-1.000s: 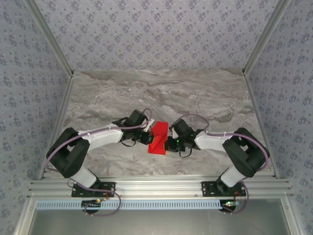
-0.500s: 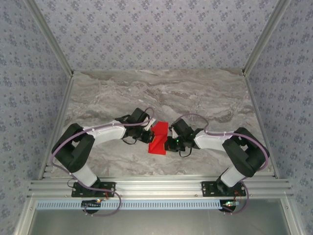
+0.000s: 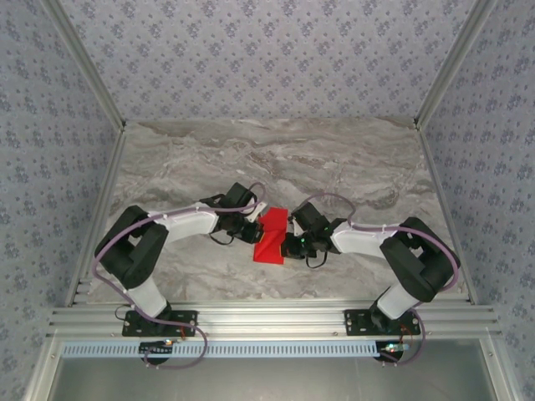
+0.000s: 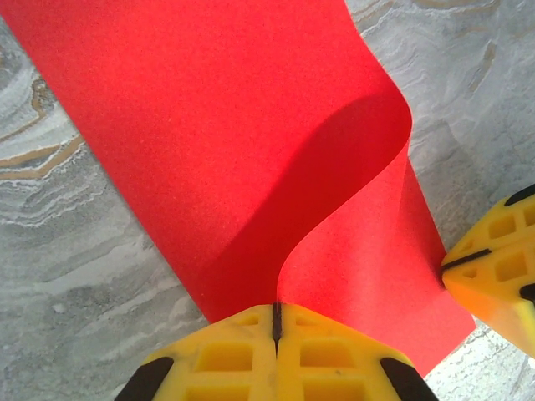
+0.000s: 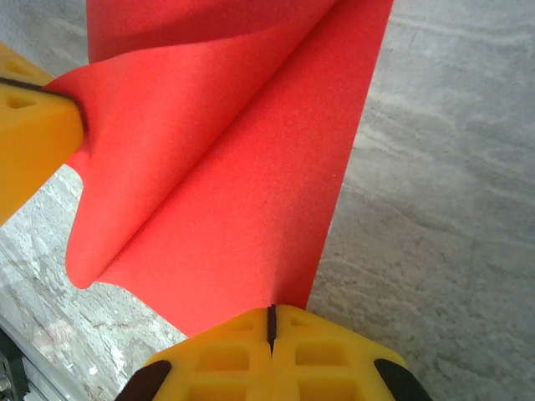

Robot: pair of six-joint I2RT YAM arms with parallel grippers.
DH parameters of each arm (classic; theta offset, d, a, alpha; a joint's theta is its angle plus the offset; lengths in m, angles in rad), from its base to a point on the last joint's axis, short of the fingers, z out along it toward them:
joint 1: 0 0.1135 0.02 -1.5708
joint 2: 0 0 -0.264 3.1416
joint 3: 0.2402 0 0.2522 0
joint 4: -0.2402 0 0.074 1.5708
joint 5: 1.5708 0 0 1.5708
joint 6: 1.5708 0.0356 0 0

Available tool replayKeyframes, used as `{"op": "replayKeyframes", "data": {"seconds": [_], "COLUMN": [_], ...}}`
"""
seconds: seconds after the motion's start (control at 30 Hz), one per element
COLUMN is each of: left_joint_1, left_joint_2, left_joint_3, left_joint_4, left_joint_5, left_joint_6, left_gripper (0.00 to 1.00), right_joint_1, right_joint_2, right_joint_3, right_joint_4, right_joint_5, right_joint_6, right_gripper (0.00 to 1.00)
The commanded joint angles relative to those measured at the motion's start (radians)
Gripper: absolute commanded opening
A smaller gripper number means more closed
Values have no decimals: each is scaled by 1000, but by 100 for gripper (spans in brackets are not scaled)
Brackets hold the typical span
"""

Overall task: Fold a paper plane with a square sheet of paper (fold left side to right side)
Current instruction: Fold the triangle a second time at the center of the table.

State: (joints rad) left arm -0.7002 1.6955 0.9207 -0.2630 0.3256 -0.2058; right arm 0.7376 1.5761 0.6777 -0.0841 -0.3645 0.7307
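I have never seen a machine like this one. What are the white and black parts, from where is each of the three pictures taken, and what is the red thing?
These are two robot arms, fixed at the near edge of a marble-patterned table. The wide picture comes from a camera above and behind them. The other two pictures come from small cameras on the wrists, so each one shows its own yellow fingers at the bottom.

On the table is one sheet of red paper. The left gripper is closed on one edge of it, and the right gripper is closed on another edge. Between them the paper is bent over into a loose curl and is not pressed flat.
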Motion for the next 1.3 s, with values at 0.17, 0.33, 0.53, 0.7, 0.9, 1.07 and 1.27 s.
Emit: {"op": "replayKeyframes", "data": {"seconds": [0.17, 0.33, 0.53, 0.7, 0.9, 1.07, 1.27], "left_joint_1": [7, 6, 6, 6, 7, 7, 6], "left_joint_2": [26, 37, 47, 53, 59, 65, 70], "left_joint_3": [41, 48, 52, 53, 46, 38, 35], "left_joint_4": [-15, -17, -19, -22, -24, -27, -26], "left_joint_5": [0, 1, -1, 0, -3, -3, 1], "left_joint_6": [27, 26, 29, 29, 28, 28, 29], "left_gripper": [3, 3, 3, 3, 3, 3, 3], "right_joint_1": [11, 13, 15, 14, 16, 13, -38], "right_joint_2": [29, 28, 28, 30, 19, -14, -107], "right_joint_3": [-2, 0, 0, 2, 7, 8, -40], "right_joint_4": [-101, -103, -108, -115, -111, -79, 61], "right_joint_5": [42, 42, 43, 47, 45, 20, -68], "right_joint_6": [-24, -25, -27, -28, -34, -42, -4], "right_gripper": [5, 5, 5, 5, 5, 5, 5]}}
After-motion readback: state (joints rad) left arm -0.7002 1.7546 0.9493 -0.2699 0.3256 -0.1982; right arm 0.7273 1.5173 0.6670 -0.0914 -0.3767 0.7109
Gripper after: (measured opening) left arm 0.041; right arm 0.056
